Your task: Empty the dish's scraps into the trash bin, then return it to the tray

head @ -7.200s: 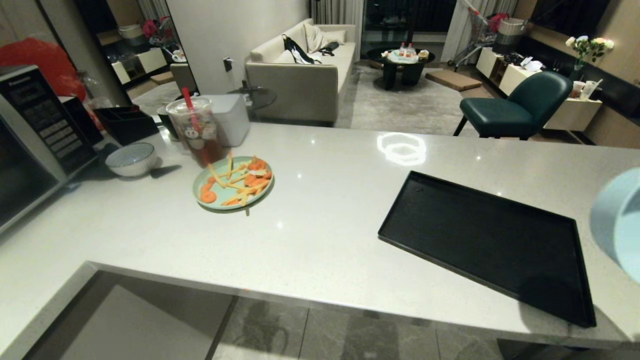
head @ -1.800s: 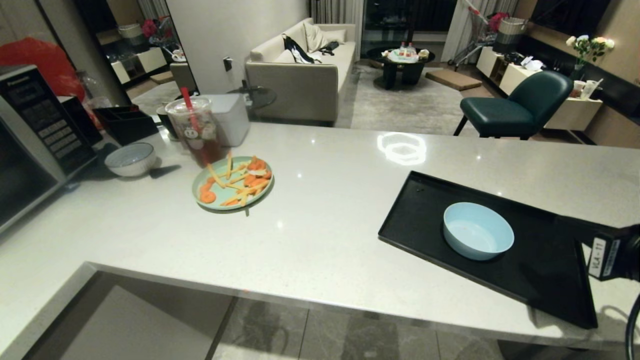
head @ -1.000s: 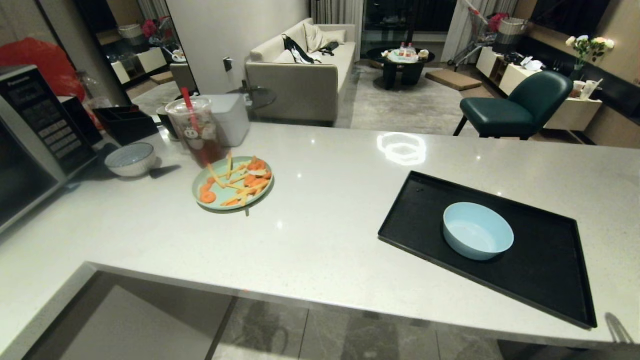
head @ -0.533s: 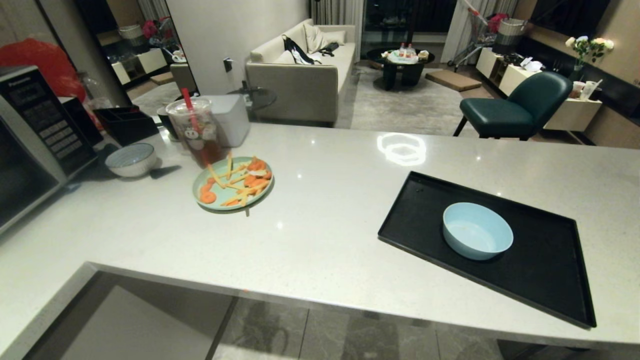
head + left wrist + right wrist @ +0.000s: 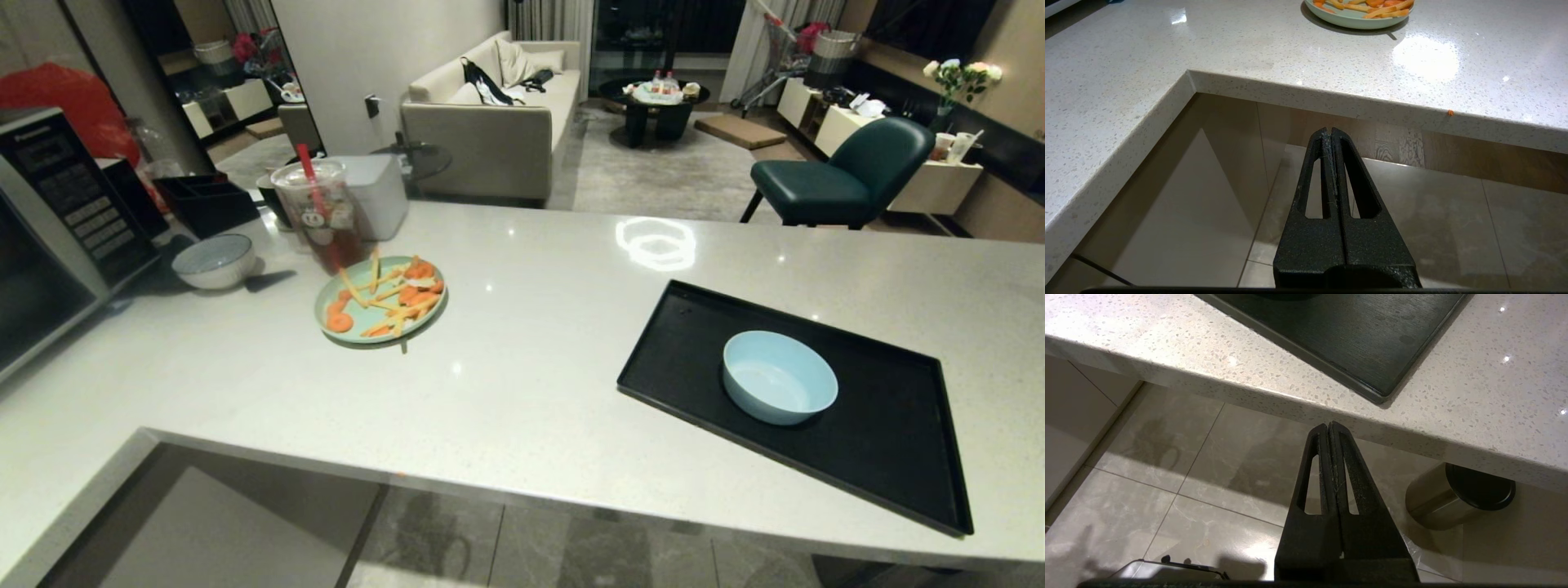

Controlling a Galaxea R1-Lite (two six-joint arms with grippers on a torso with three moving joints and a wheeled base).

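Dish (image 5: 780, 376) light-blue, round, empty, upright on tray (image 5: 890, 441).

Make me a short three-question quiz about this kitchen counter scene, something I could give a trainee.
1. True or false: the light-blue dish sits on the black tray.
2. Which holds orange and yellow food pieces? A) the dish B) the green plate C) the grey-white bowl
3. Fill in: the fingers of the right gripper, held just past the counter edge over the floor, are ____.

Key:
1. True; it stands upright and looks emptied.
2. B.
3. Shut, holding nothing. The left gripper is also shut, parked above counter height.
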